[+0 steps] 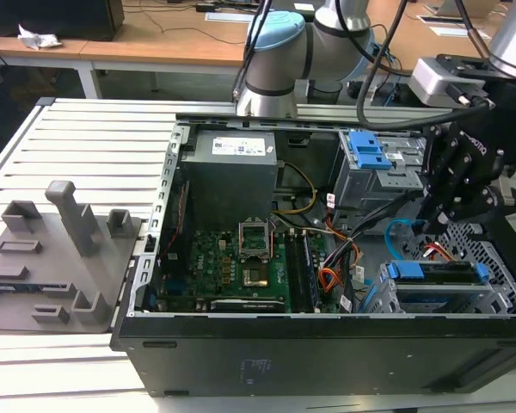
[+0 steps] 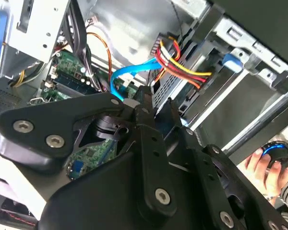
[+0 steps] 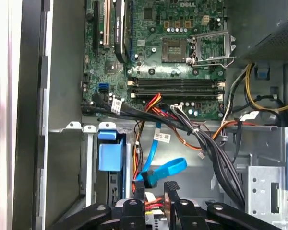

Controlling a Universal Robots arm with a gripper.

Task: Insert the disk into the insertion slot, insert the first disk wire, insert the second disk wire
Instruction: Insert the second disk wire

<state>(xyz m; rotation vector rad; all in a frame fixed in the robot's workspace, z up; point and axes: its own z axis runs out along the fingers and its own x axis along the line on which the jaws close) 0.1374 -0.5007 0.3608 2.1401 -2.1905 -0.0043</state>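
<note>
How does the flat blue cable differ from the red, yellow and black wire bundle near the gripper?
The flat blue cable is a single wide ribbon in one colour; the wire bundle is several thin round strands in red, yellow and black. In the second wrist view the blue cable arcs in a loose loop, while the bundle bends and fans out in loose strands. Both lie inside the computer case and end close to the gripper.

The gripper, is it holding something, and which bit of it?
I cannot tell. The gripper sits right at the plug end of the blue cable, beside the red and yellow wires, but a hold is not clear.
</note>
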